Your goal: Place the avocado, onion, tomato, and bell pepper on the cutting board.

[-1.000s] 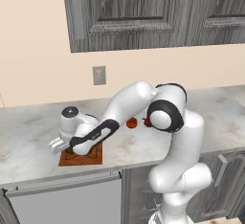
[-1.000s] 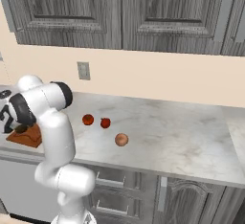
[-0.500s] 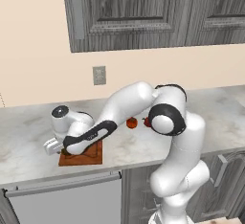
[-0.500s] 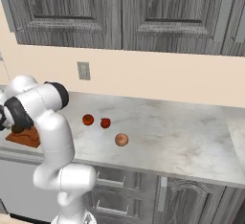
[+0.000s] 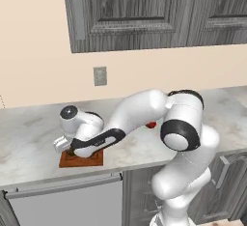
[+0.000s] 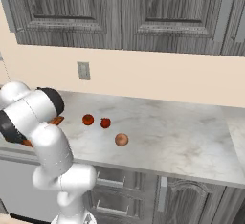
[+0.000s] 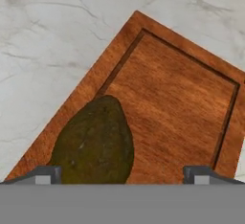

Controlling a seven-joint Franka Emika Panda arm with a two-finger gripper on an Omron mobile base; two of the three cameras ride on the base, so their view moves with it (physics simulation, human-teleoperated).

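The dark olive avocado lies on the reddish-brown cutting board, near the board's left edge in the hand view. My gripper is open just above it, and the avocado sits close to the left fingertip, free of both. From the left base view the gripper hovers low over the cutting board. The pale peach onion rests on the counter to the right. Two small red items lie beside it; they are the tomato and the bell pepper, and I cannot tell which is which.
The marble counter stretches right of the produce. A wall outlet and grey upper cabinets are behind. My own arm reaches across the counter and hides part of the board.
The jaws have spread fully apart and let go of the avocado, which now lies on the board. The hand has shifted slightly over the board.
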